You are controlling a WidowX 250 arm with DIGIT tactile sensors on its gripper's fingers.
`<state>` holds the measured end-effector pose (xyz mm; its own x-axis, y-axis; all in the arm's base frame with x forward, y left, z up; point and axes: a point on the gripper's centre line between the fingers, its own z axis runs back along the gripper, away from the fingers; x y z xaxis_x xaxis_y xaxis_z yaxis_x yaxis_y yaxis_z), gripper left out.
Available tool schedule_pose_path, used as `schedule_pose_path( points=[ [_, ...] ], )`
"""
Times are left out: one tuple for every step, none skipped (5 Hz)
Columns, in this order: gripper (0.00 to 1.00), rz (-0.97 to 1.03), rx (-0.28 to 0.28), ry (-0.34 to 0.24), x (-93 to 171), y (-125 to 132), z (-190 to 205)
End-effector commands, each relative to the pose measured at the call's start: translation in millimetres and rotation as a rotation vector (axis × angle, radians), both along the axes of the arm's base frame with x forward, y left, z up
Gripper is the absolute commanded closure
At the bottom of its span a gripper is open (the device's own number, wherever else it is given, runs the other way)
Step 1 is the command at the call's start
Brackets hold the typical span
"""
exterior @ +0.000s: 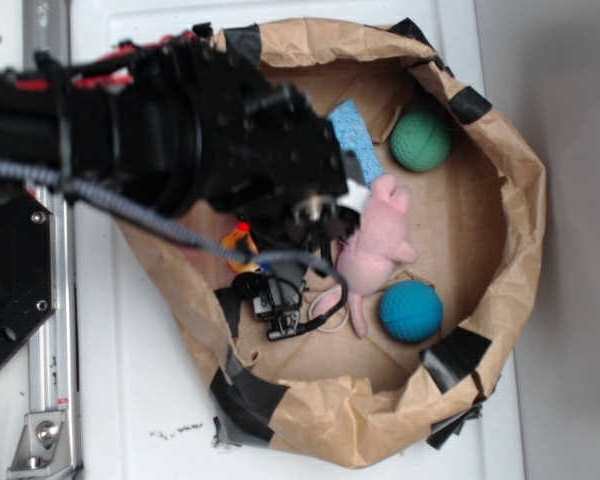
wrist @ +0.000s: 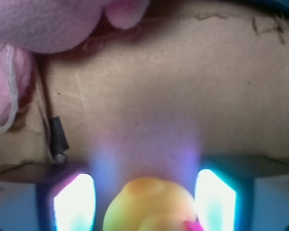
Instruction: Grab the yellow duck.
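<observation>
The claw (wrist: 147,199) stands wide, its two glowing fingers (wrist: 72,202) flanking the yellow duck (wrist: 151,204), which sits right between them but apparently ungripped, with gaps showing on both sides. Just ahead of the claw lies bare brown paper, the floor of the paper-lined basin (exterior: 520,200); ahead and to one side lies the pink plush toy (wrist: 48,24), with its white string loop (wrist: 7,96) hanging near. The risk, as I judge it: the duck looks glossy and rounded, so closing off-centre could squirt it out forward. Closing too high might pinch only its head. The plush string could also snag a finger.
</observation>
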<state>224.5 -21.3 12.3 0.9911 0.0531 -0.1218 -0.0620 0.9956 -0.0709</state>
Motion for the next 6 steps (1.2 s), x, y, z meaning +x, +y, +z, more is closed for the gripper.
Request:
schedule_pose_path(
  points=[
    [1.00,-0.020,0.021,-0.049,3,2,11],
    [1.00,-0.018,0.022,-0.097,8,5,27],
    [1.00,-0.010,0.027,-0.120,12,9,36],
    [1.00,-0.012,0.036,-0.203,19,16,71],
    [1.00,0.010,0.001,-0.293,29,23,122],
    [1.00,-0.007,0.012,-0.286,31,23,156]
  ],
)
